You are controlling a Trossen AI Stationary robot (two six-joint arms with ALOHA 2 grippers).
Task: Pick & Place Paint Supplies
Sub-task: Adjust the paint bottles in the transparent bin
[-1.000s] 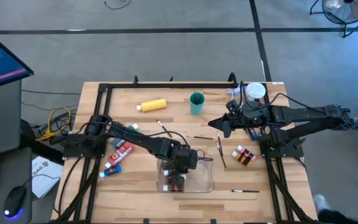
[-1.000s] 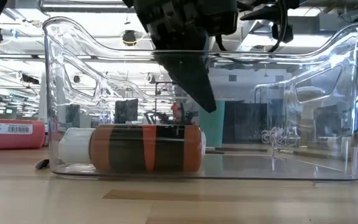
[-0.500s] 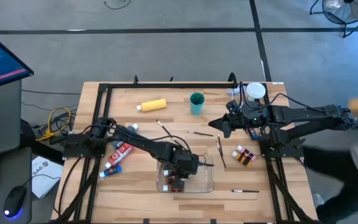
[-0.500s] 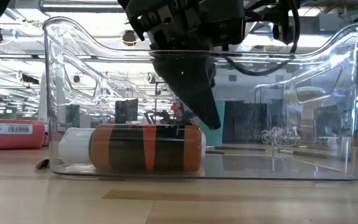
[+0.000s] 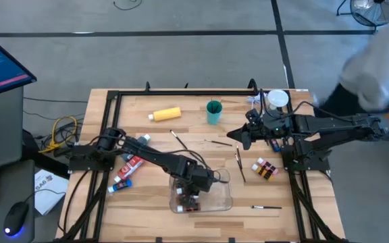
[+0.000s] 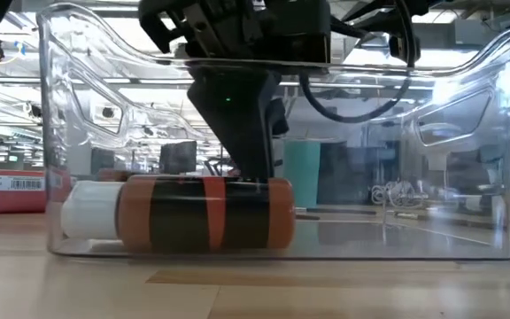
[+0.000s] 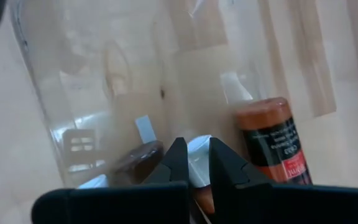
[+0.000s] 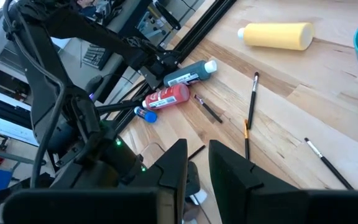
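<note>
Wooden tabletop (image 5: 181,135) under bright shop lights: my left gripper (image 5: 193,197) reaches down inside the clear plastic tray (image 5: 225,200), fingers pressed together with nothing between them, tips touching the brown paint bottle (image 6: 204,213) that lies on its side on the tray floor. My right gripper (image 5: 244,140) waits above the table near the teal cup (image 5: 213,112), jaws nearly together and empty. Brushes (image 5: 238,164), paint tubes (image 5: 128,169) and the yellow bottle (image 5: 165,114) are not yet collected. I judge the risk to be the fingers rolling the bottle or dragging the light tray as they lift out. A person (image 5: 377,61) stands at the right edge, near that arm.
</note>
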